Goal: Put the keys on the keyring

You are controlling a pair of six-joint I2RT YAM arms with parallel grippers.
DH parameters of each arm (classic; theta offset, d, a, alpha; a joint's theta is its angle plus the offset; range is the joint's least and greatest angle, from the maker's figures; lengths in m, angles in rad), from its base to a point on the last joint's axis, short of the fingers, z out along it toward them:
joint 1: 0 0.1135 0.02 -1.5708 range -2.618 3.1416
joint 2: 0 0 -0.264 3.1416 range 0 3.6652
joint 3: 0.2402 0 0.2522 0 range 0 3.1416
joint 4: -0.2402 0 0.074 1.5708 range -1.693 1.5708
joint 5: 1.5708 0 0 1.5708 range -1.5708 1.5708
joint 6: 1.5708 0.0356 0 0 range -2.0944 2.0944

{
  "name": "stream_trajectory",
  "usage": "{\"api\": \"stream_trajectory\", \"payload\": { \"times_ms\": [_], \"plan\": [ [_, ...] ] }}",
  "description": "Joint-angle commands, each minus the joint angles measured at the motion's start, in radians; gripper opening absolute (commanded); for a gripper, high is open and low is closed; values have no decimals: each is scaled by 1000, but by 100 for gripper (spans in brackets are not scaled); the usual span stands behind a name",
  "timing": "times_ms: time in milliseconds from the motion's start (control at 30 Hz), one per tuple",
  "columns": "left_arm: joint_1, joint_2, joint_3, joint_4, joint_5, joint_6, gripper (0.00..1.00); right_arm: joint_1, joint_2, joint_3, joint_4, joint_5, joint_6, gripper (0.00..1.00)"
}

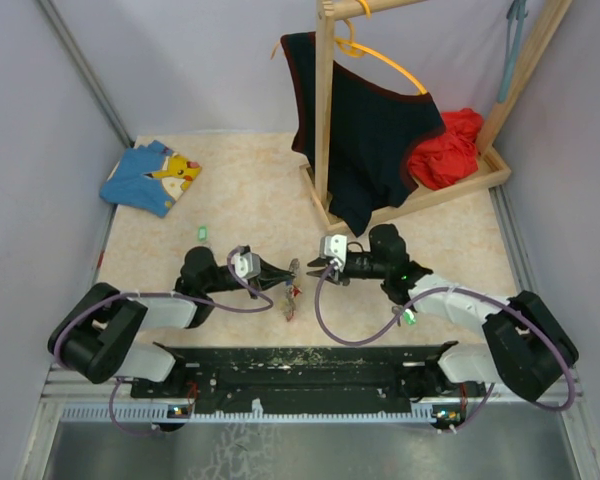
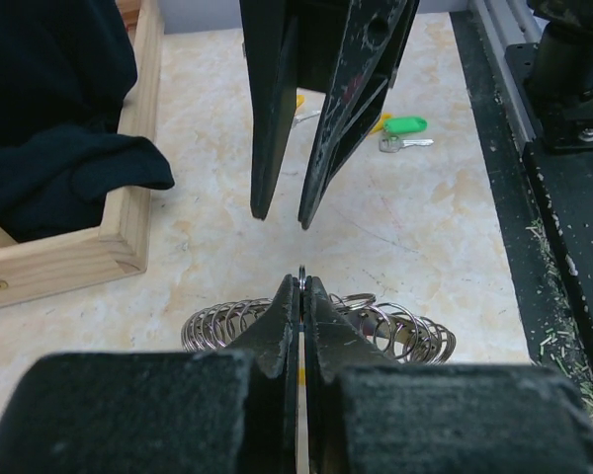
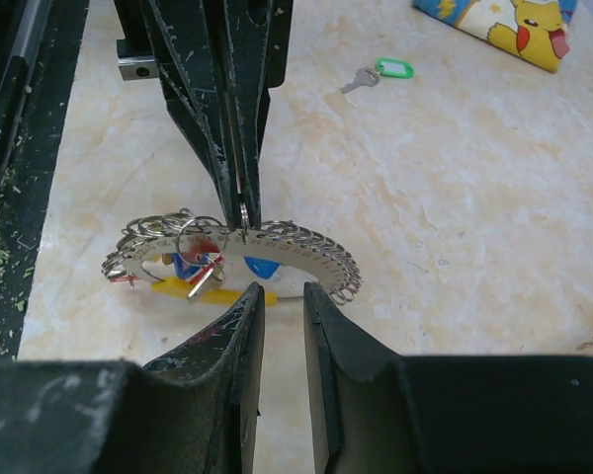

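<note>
The keyring (image 3: 277, 247) is a large wire ring strung with many small split rings, with red, blue and yellow tags under it. It is held up off the table between both grippers, and shows in the top view (image 1: 292, 296) and the left wrist view (image 2: 395, 331). My left gripper (image 2: 303, 283) is shut on one upright split ring of it, also seen in the right wrist view (image 3: 242, 209). My right gripper (image 3: 282, 291) faces it, narrowly open and empty, just short of the keyring. A green-headed key (image 3: 390, 68) lies apart on the table (image 1: 202, 233).
A wooden rack base (image 2: 99, 247) with a dark garment (image 1: 365, 140) stands behind. A red cloth (image 1: 450, 150) and an orange hanger (image 1: 390, 55) are at the rack. A blue and yellow printed cloth (image 1: 152, 177) lies at the far left.
</note>
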Motion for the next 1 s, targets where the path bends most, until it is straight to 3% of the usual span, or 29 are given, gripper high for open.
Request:
{"api": "stream_trajectory", "payload": {
  "times_ms": [0,233,967],
  "plan": [
    [3,8,3,127,55,-42,1,-8,48,18,120,-87,9,23],
    [3,17,5,138,59,-45,1,14,111,22,210,-112,62,23],
    [2,37,9,160,71,-59,1,57,166,47,267,-138,114,17]
  ]
}}
